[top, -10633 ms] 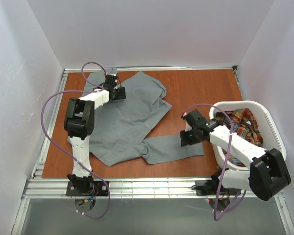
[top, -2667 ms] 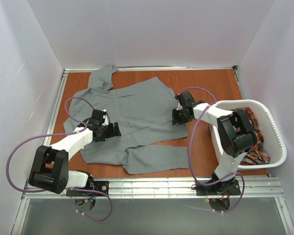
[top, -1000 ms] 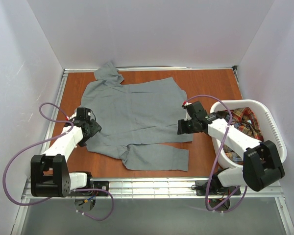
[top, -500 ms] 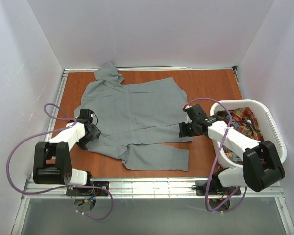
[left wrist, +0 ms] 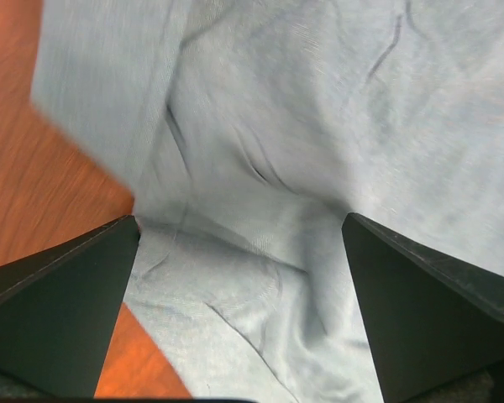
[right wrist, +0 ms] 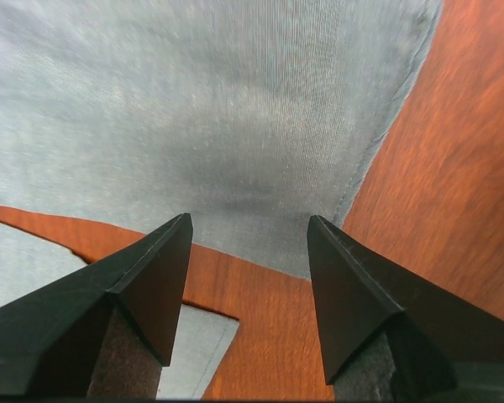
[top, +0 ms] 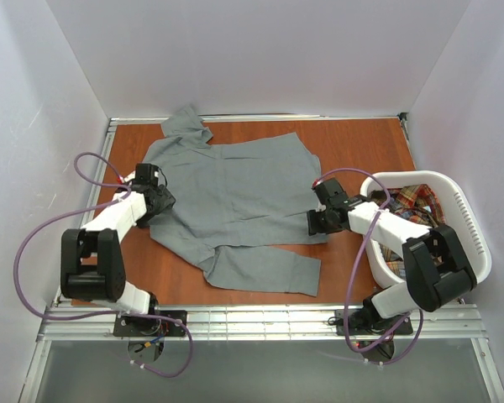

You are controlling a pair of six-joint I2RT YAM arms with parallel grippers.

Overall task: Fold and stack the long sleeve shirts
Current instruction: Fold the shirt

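Barely shifted since half a second ago, the grey shirt [top: 235,189] still lies near the laundry basket [top: 428,175]. Seen from above, it lies spread on the tabletop [top: 353,147] beside the basket, with the plaid shirt [top: 420,210] inside. The left wrist view shows the left jaws wide apart over wrinkled cloth, gripping nothing. The right wrist view shows the right jaws parted and empty above the hem corner nearest the basket. Smoothing looks nearly finished, and folding probably comes next.
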